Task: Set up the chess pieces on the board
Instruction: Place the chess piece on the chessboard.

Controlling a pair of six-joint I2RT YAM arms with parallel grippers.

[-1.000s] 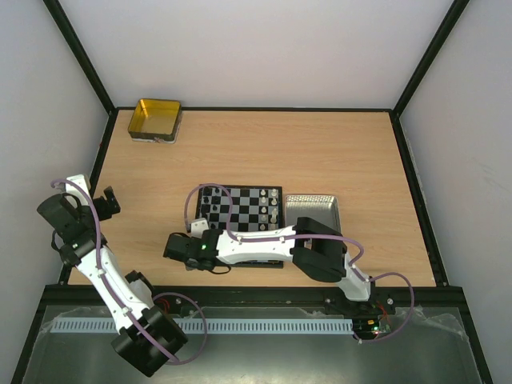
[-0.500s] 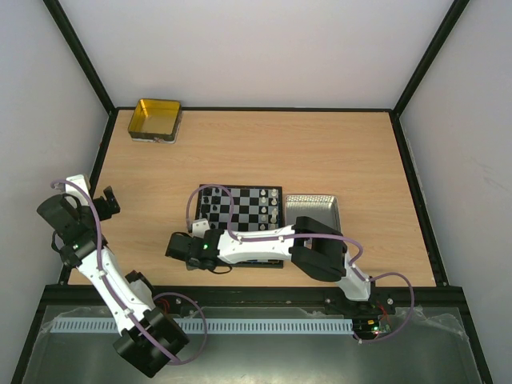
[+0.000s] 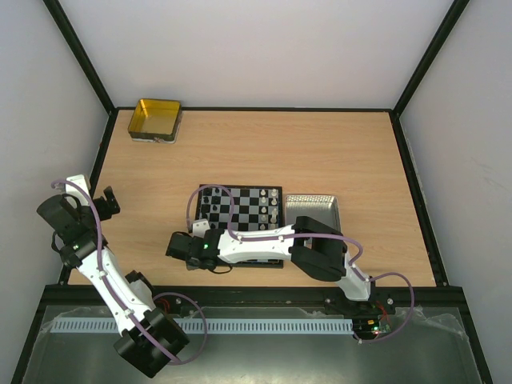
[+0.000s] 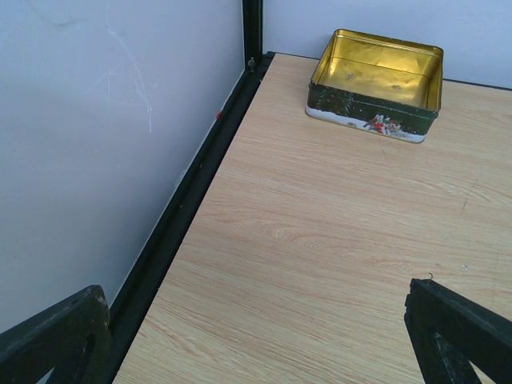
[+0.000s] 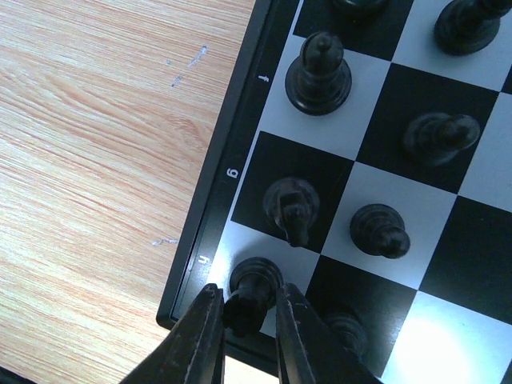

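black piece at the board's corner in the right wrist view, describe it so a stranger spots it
In the right wrist view, follow the board's dark border down to the corner at the picture's bottom. The black piece stands on the white corner square there, the only one flanked by the right gripper's fingers.

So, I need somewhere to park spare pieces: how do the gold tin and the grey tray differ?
The tin sits in the far left corner, well away from the chessboard; the tray lies just beside the chessboard's right edge. The tin is gold inside with dark, decorated walls; the tray is plain grey metal. Both are shallow, open-topped and look empty where visible.
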